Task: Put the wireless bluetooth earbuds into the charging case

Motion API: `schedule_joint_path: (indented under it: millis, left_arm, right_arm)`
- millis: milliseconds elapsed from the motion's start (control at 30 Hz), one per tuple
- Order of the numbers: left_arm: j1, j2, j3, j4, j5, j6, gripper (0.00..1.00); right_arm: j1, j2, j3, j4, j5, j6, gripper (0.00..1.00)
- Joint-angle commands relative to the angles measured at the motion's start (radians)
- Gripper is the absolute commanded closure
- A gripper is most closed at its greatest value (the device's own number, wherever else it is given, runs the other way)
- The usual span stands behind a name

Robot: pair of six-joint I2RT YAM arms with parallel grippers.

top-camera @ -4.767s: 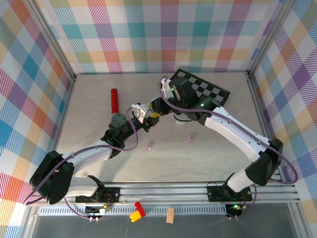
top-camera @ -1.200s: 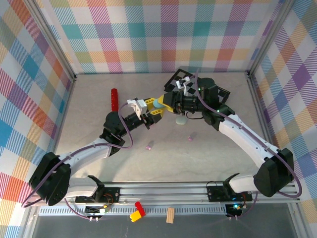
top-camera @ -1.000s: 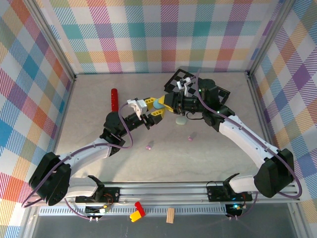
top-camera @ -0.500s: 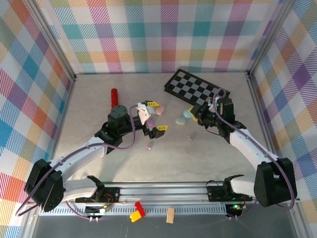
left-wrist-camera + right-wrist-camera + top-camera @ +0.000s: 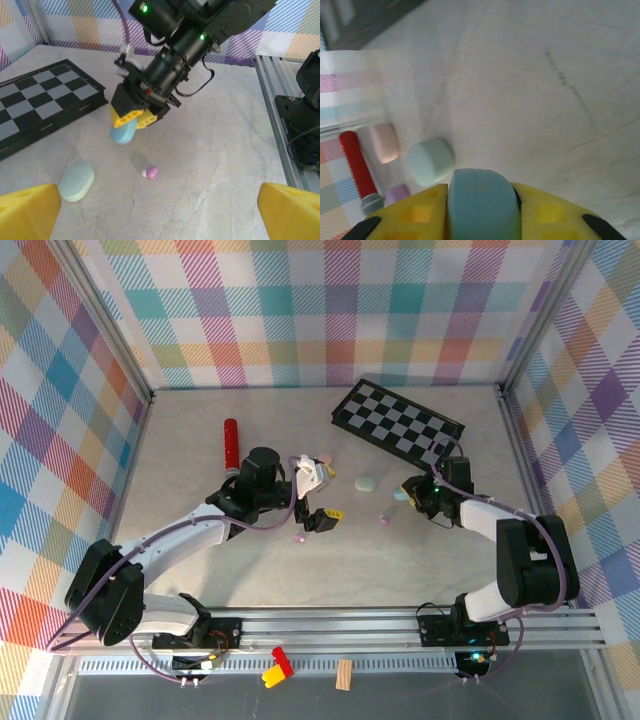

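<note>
Now that your left gripper [image 5: 159,214] has sprung its jaws as wide as they go, it holds nothing: its yellow fingertips [image 5: 27,212] sit at the bottom corners of the left wrist view with bare table [image 5: 200,540] between them. A second ago it was partly closed and nose to nose with the right gripper [image 5: 408,492] above the middle of the table. Since then the arms have drawn apart, and the right one has gone down to the right side.

Your right gripper is clamped narrowly on the pale blue case [image 5: 484,200], which appears to hang just clear of the surface. A pink earbud [image 5: 150,172] lies loose just beside it. A second earbud [image 5: 298,536] lies near your left gripper. The mint case [image 5: 367,482] rests between the two grippers, and the pink case [image 5: 322,458] sits just beyond the left one.

You cannot tell whether anything went into the blue case at that meeting, since its lid and inside are hidden. With two buds still on the table, the job looks unfinished. Your empty left gripper seems best placed for the bud near it.
</note>
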State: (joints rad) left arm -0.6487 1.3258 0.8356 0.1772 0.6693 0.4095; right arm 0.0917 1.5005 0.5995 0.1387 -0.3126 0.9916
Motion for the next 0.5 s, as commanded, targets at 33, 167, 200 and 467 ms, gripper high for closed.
schedule_joint_path:
  millis: [33, 167, 200, 467]
  left_arm:
    - [-0.007, 0.009, 0.039, -0.046, 0.024, 0.038, 0.0]
    - [0.014, 0.029, 0.066, -0.138, -0.028, 0.072, 0.0]
    - [0.029, 0.037, 0.079, -0.159, -0.04, 0.068, 0.0]
    - [0.15, 0.095, 0.115, -0.181, -0.218, -0.087, 0.0]
  right_arm:
    - [-0.007, 0.049, -0.021, 0.067, 0.036, -0.045, 0.8]
    - [-0.009, 0.036, -0.041, 0.053, 0.062, -0.05, 0.62]
    - [-0.009, 0.015, -0.042, 0.036, 0.083, -0.055, 0.54]
    - [-0.008, -0.246, -0.003, -0.219, 0.222, -0.186, 0.25]
